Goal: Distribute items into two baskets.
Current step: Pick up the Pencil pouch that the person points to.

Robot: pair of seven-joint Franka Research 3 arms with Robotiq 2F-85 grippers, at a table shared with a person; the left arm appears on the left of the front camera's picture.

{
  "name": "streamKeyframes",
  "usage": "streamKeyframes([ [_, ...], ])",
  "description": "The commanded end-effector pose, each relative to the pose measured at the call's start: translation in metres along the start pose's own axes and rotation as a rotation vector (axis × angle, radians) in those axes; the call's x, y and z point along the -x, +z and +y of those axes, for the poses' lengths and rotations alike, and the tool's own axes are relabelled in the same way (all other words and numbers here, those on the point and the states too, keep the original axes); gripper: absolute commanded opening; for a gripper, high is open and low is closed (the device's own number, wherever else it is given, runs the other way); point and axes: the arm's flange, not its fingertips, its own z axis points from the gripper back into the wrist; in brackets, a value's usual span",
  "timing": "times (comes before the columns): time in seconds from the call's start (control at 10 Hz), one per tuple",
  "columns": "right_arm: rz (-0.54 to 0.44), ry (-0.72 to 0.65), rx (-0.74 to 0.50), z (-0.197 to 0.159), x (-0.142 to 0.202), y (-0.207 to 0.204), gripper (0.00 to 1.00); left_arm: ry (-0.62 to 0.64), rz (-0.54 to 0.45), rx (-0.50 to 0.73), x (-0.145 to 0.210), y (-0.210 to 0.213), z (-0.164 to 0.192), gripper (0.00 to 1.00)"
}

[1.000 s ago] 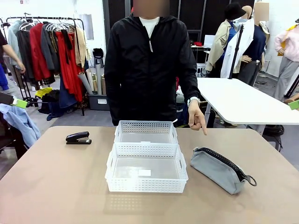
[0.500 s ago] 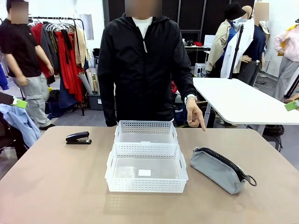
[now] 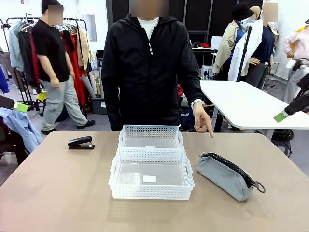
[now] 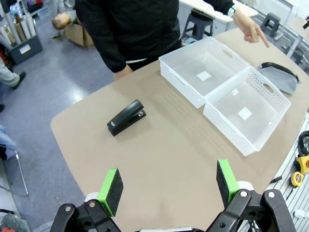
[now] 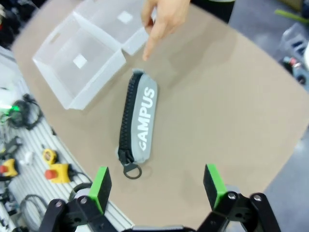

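Clothes racks and a white table stand behind the tan counter [image 3: 58, 193], and a person in a black jacket waits at its far side. Take the large basket [image 3: 151, 191] as your mark: it sits mid-counter, and the small basket [image 3: 150, 131] touches its far wall. Both are empty.

The stapler [image 3: 80, 142] lies left of the large basket and a little farther back, well apart from it. The pouch [image 3: 224, 175] lies just right of the large basket, zip up. The person's hand [image 3: 203, 122] points a finger down, right of and beyond the large basket, above the pouch's far end.

Your left pincer [image 4: 167, 186] hangs wide open and empty, up and to the left of the large basket, with the stapler ahead of it. Your right pincer [image 5: 157, 185] is open too, holding nothing, high up and to the right of the pouch.

As I read it, you have nothing done yet: both items are on the counter and each has to go into a basket. Which item goes into which basket, you cannot tell from this.
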Motion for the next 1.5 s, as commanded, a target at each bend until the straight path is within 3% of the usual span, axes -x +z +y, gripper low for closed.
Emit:
streamKeyframes([
  [0.0,0.118,0.01,0.047,0.006,-0.024,-0.011,1.0,-0.003,-0.009,0.009,0.0,0.0,0.001,1.0],
  [0.3,0.196,0.047,0.046,0.021,-0.047,-0.047,1.0,-0.003,-0.009,0.009,0.0,0.0,0.001,1.0],
  [0.7,0.282,0.056,0.115,0.039,-0.049,-0.089,1.0,-0.003,-0.009,0.009,0.0,0.0,0.001,1.0],
  [1.4,0.385,0.143,0.067,0.055,-0.051,-0.161,1.0,-0.003,-0.009,0.009,0.0,0.0,0.001,1.0],
])
